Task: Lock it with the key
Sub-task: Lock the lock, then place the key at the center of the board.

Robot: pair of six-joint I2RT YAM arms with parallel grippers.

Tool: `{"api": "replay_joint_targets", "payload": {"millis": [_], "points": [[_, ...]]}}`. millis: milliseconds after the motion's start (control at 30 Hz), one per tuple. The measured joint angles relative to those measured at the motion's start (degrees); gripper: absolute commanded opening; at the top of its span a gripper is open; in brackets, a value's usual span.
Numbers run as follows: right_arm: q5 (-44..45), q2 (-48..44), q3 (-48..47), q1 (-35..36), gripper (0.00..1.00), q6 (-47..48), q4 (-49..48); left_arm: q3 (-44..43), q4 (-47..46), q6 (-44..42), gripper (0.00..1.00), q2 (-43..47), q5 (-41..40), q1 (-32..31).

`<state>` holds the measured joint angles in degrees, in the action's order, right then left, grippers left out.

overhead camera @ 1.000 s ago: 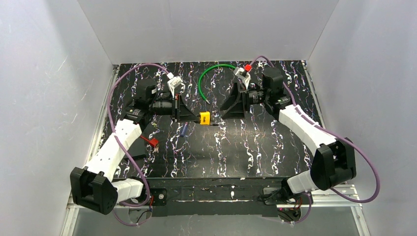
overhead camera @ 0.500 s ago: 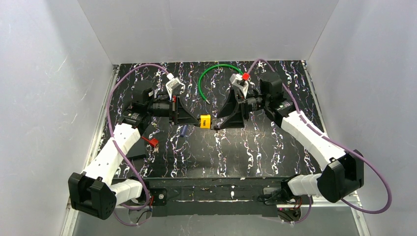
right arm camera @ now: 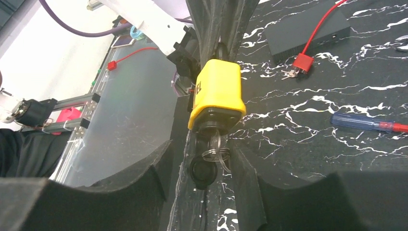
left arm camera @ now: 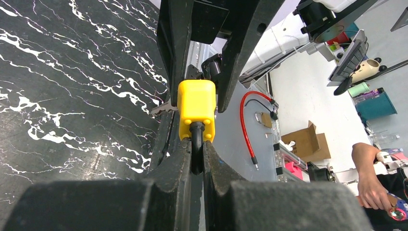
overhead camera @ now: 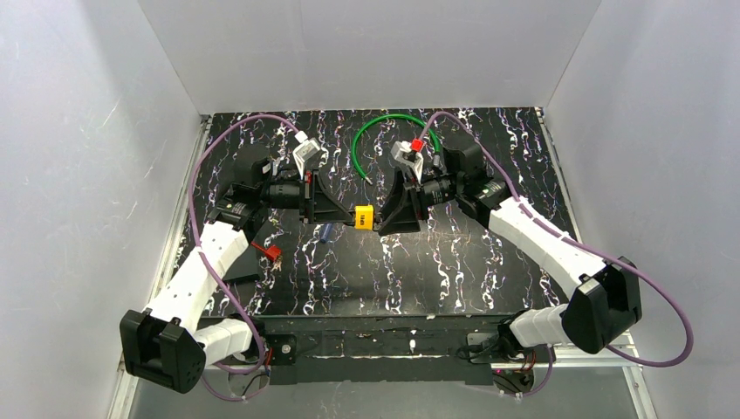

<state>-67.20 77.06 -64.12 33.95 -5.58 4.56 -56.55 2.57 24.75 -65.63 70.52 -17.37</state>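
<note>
My left gripper is shut on the dark shackle of the yellow lock and holds it above the table, body pointing right. In the left wrist view the lock body juts out just beyond the fingertips. The key sticks out of the lock's keyhole end, with a wire ring and a black round head hanging from it. My right gripper is open, one finger on each side of the key and ring. It faces the left gripper.
A green cable curves at the back. A blue-handled screwdriver lies on the black marbled table under the lock. A red piece and a flat black box lie to the left, near the left arm.
My right arm has swung left towards the lock, until its open fingers stand round the key end. My left gripper has held the lock almost still.
</note>
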Motion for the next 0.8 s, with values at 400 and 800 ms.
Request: {"api": "replay_joint_targets", "payload": {"millis": [400, 800], "points": [[1.75, 0.20, -0.96, 0.02, 0.22, -0.11, 0.09, 0.85, -0.15, -0.11, 0.00, 0.39, -0.44, 0.00], [1.51, -0.79, -1.84, -4.13, 0.01, 6.56, 7.52, 1.03, 0.00, 0.83, 0.00, 0.11, -1.57, 0.17]]}}
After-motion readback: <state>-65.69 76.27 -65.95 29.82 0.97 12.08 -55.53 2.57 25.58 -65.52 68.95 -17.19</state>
